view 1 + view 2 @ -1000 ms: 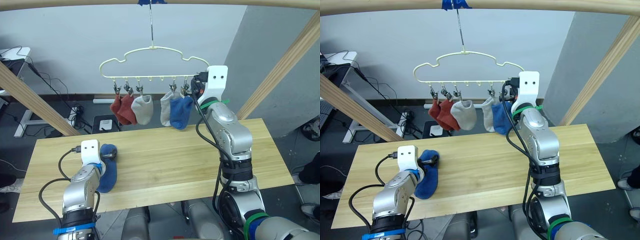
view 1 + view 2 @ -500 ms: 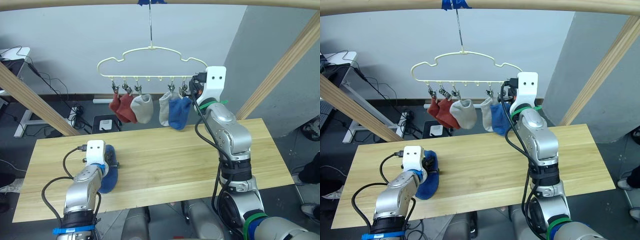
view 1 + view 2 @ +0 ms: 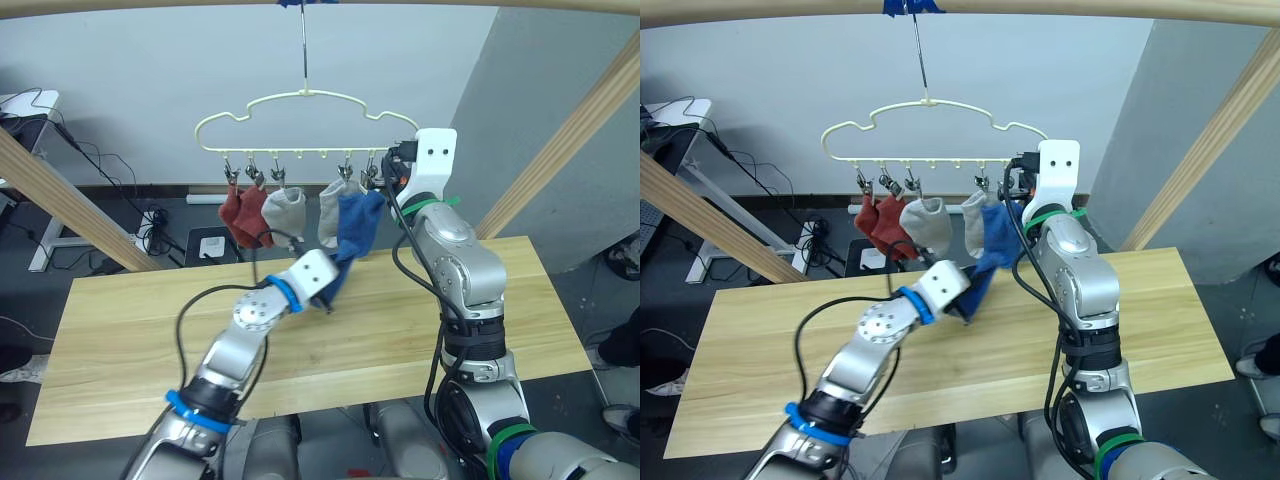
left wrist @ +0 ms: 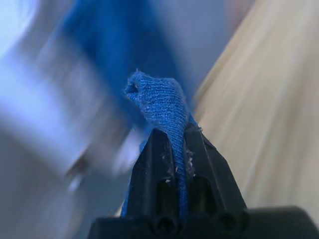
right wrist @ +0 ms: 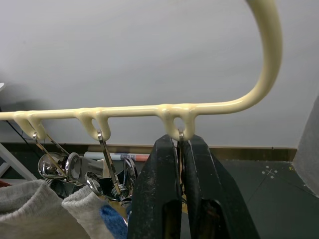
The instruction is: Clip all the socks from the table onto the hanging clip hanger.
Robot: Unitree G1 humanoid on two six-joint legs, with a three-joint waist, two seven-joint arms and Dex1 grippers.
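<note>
Between the left gripper's point(image 4: 172, 149) two black fingers point(image 4: 155, 164) a blue sock point(image 4: 162, 107) is pinched, a fold of its knit sticking up past the fingertips and the rest trailing down behind them. From the head camera, that gripper point(image 3: 330, 285) is raised above the wooden table point(image 3: 520, 310), just below and in front of the hanging socks, with the held blue sock point(image 3: 340, 275) reaching up toward the blue sock point(image 3: 357, 222) that already hangs from a clip.

At the hanger's right end the right gripper point(image 5: 180, 149) has its fingers pressed together around the wire link of the last clip, directly under the loop of the pale-yellow clip hanger point(image 5: 259, 45). In the head view this gripper point(image 3: 392, 172) sits right beside the hung blue sock.

Counting the socks: six in all. Five hang in a row from the clip hanger point(image 3: 300, 100), namely two brick-red socks point(image 3: 240, 212) touching each other at the left, then a light grey sock point(image 3: 284, 210), a second light grey sock point(image 3: 328, 212), and the blue one next to it. The sixth is the blue sock in the left gripper. The hanger's metal hook point(image 3: 303, 55) rises to a wooden pole point(image 3: 120, 6) overhead.
</note>
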